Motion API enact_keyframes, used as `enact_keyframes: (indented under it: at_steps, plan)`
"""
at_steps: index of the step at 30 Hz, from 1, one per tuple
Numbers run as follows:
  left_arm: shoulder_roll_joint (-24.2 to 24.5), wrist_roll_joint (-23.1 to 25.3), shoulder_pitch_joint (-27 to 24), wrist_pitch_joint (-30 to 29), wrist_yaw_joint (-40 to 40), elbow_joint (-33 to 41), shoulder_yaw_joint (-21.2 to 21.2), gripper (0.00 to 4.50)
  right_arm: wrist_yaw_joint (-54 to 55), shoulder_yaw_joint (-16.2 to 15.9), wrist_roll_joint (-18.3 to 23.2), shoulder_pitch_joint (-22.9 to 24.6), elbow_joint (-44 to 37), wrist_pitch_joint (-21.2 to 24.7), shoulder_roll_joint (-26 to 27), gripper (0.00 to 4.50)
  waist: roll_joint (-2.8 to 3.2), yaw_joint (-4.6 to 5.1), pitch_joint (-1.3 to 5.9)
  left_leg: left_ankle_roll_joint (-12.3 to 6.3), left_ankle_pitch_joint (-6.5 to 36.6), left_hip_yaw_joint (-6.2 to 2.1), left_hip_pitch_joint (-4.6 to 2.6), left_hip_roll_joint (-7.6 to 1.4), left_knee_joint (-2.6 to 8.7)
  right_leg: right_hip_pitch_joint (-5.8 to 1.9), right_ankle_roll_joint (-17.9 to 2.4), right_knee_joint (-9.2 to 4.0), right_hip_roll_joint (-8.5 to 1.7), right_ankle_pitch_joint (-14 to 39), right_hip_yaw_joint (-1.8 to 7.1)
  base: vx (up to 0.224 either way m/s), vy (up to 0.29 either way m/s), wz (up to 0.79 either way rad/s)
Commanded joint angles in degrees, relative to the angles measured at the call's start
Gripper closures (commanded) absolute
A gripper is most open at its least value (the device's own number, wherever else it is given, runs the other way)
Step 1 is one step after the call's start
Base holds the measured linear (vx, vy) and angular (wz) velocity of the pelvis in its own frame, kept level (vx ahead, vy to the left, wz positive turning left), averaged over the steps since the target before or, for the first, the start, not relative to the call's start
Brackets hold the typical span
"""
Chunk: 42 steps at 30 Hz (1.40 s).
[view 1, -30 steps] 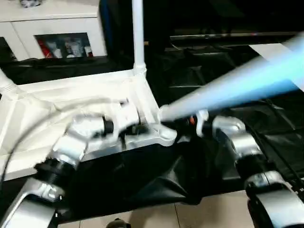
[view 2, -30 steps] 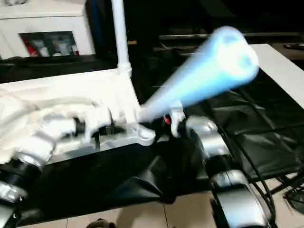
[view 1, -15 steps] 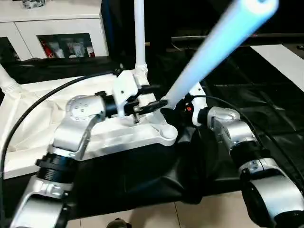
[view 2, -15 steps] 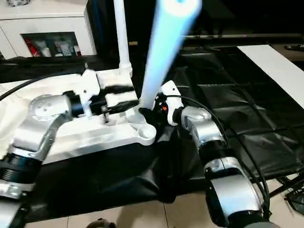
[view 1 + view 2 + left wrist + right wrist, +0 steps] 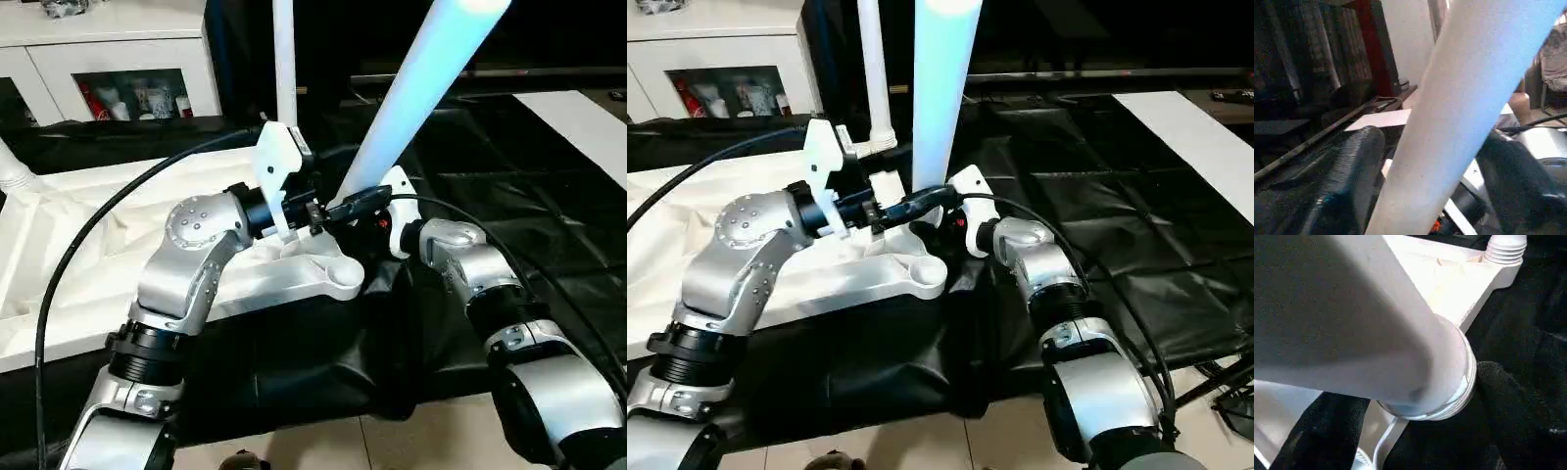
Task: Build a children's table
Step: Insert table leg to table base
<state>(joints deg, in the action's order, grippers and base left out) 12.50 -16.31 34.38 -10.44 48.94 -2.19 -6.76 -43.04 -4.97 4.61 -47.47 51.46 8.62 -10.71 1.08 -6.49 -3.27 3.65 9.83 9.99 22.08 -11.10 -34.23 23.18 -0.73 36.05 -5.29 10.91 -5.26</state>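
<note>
Lying underside-up on the black-draped worktop (image 5: 509, 186), the white tabletop (image 5: 88, 245) occupies its left half. Three legs are visible: one (image 5: 285, 59) stands upright in the far corner socket, a second shows only its base (image 5: 12, 168) at the left edge, and a third leg (image 5: 421, 83) rises tilted above the near right corner socket (image 5: 338, 279). The right gripper (image 5: 1400, 431) has its fingers clamped on the third leg's threaded end. The left gripper (image 5: 1415, 196) has its fingers spread either side of this leg.
</note>
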Motion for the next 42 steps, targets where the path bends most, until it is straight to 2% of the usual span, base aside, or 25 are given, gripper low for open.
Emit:
enact_keyframes:
  at_steps: [1,3,7,14,20,22,24,25,26,28,29,30,31,33,38,39,40,42]
  plan:
    - [0.07,0.04,0.85,-0.91,-0.72,-0.46,0.45,1.04,-0.29,0.03,0.08,-1.12,-0.18,0.37,0.09,1.36,0.29,-0.09,4.36,-0.90,10.99,-0.44,-0.86,-2.10,3.77,-3.30,-14.00,-3.73,-3.21,5.82,2.94,0.000,0.000,0.00]
    - [0.27,0.10,0.91,-1.42,-1.17,-0.51,0.56,1.32,-0.35,0.18,0.00,-1.03,-0.29,0.30,0.13,1.36,0.27,-0.03,4.42,-0.94,10.56,-0.45,-0.84,-2.09,3.72,-3.35,-14.02,-3.65,-3.17,5.03,2.93,0.000,0.000,0.00]
    - [0.23,1.05,1.26,-0.88,-2.75,-1.45,0.86,1.60,-0.48,0.60,0.27,-0.78,-0.61,0.16,0.18,1.36,0.25,-0.01,4.41,-1.04,10.52,-0.44,-0.83,-2.06,3.69,-3.35,-14.13,-3.64,-3.16,4.69,2.92,0.000,0.000,0.00]
    - [-0.49,-0.88,1.37,-2.20,-2.99,-1.39,1.42,2.28,-0.86,0.90,0.71,-0.74,-1.06,0.11,0.34,1.36,0.39,-0.01,4.42,-0.90,10.83,-0.47,-0.85,-2.10,3.72,-3.38,-14.35,-3.64,-3.18,4.55,2.90,0.000,0.000,0.00]
    - [-1.08,-2.65,1.78,-4.00,-3.66,-1.43,1.98,2.47,-0.49,1.58,1.36,-0.96,-1.30,-0.37,0.89,1.36,0.45,-0.01,4.47,-0.85,10.95,-0.45,-0.89,-2.09,3.67,-3.37,-14.63,-3.57,-3.16,3.98,2.90,0.000,0.000,0.00]
    - [-1.04,-2.54,2.26,-4.46,-4.05,-1.95,2.23,2.49,-0.97,2.17,2.20,-1.10,-1.60,-0.04,1.08,0.66,0.39,-0.02,4.49,-1.08,10.79,-0.45,-0.91,-2.06,3.68,-3.41,-14.70,-3.53,-3.13,3.72,2.88,0.000,0.000,0.00]
    - [-1.07,-2.43,2.61,-4.99,-4.40,-2.30,2.45,2.50,-1.32,2.45,2.60,-1.22,-1.63,0.34,1.10,0.66,0.38,0.00,4.44,-1.26,10.84,-0.46,-0.91,-2.08,3.68,-3.40,-14.68,-3.60,-3.18,3.99,2.89,0.000,0.000,0.00]
    - [-0.97,-2.22,2.92,-5.53,-4.61,-2.46,2.54,2.51,-1.85,2.48,2.81,-1.19,-1.94,0.52,1.07,0.60,0.39,-0.06,4.47,-1.25,10.76,-0.43,-0.93,-2.10,3.64,-3.38,-14.75,-3.56,-3.20,4.09,2.90,0.000,0.000,0.00]
    - [-0.84,-2.04,3.23,-6.44,-4.94,-2.63,2.58,2.57,-2.41,2.49,3.03,-1.15,-2.25,0.84,1.01,0.32,0.30,-0.09,4.46,-1.32,10.42,-0.42,-0.91,-2.12,3.64,-3.33,-14.78,-3.57,-3.16,3.82,2.91,0.000,0.000,0.00]
    - [0.37,-0.84,4.65,-9.82,-5.40,-3.27,2.03,2.61,-4.36,2.46,3.80,-0.72,-4.35,2.00,0.52,0.25,0.05,-0.09,4.47,-1.58,10.00,-0.39,-0.86,-2.01,3.60,-3.44,-14.52,-3.45,-3.01,3.54,2.88,0.000,0.000,0.00]
    - [0.60,-0.62,4.88,-10.33,-5.50,-3.37,1.93,2.64,-4.68,2.53,4.04,-0.65,-4.73,2.38,0.44,0.24,0.14,-0.11,4.46,-1.73,10.05,-0.39,-0.92,-1.98,3.60,-3.42,-14.33,-3.44,-2.96,3.82,2.86,0.000,0.000,0.00]
    - [1.67,-0.03,5.96,-12.49,-5.70,-3.93,1.45,2.64,-6.92,2.57,5.05,-0.13,-6.81,3.73,-0.18,0.24,-0.09,-0.07,4.44,-1.88,9.90,-0.44,-0.89,-2.00,3.65,-3.47,-14.02,-3.55,-3.08,4.40,2.89,0.000,0.000,0.00]
    - [2.14,0.16,6.42,-12.72,-5.45,-4.21,1.32,2.66,-7.73,2.37,5.16,0.17,-7.85,3.82,-0.59,0.03,-0.20,-0.15,4.48,-2.00,9.60,-0.46,-0.94,-2.03,3.60,-3.50,-13.90,-3.54,-3.13,4.52,2.89,0.000,0.000,0.00]
    - [2.58,0.32,7.15,-13.68,-5.80,-4.69,1.49,2.67,-8.72,2.22,5.55,0.54,-9.49,4.85,-1.12,0.00,-0.16,-0.17,4.37,-1.97,9.31,-0.48,-0.84,-1.95,3.61,-3.49,-13.72,-3.64,-3.16,5.29,2.87,0.000,0.000,0.00]
    - [3.44,-2.38,11.61,-18.58,-6.38,-6.85,3.97,2.68,-14.58,1.56,7.51,1.93,-15.88,8.99,-4.67,0.00,-0.78,-0.37,4.49,-2.54,7.32,-0.37,-0.74,-1.83,3.30,-3.60,-13.66,-3.51,-3.23,4.64,2.91,0.000,0.000,0.00]
    - [3.70,-2.70,12.92,-20.23,-6.84,-7.57,4.50,2.68,-15.50,1.41,7.38,2.06,-16.89,9.35,-5.72,0.00,-0.61,-0.53,4.40,-2.56,7.20,-0.31,-0.80,-1.77,3.29,-3.49,-13.62,-3.55,-3.07,4.91,2.89,0.000,0.000,0.00]
    - [4.12,-3.08,14.46,-22.46,-7.02,-8.39,4.94,2.68,-16.61,1.28,7.44,2.27,-18.38,10.16,-7.00,0.00,-0.71,-0.63,4.50,-2.60,7.00,-0.33,-0.93,-1.82,3.22,-3.41,-13.91,-3.46,-3.11,4.59,2.89,0.000,0.000,0.00]
    - [4.39,-3.29,15.37,-23.57,-6.90,-8.91,5.13,2.68,-17.57,1.25,7.70,2.40,-19.40,10.81,-7.87,0.00,-0.91,-0.58,4.41,-2.67,6.76,-0.42,-0.69,-1.81,3.23,-3.56,-13.95,-3.53,-3.25,4.65,2.86,0.000,0.000,0.00]
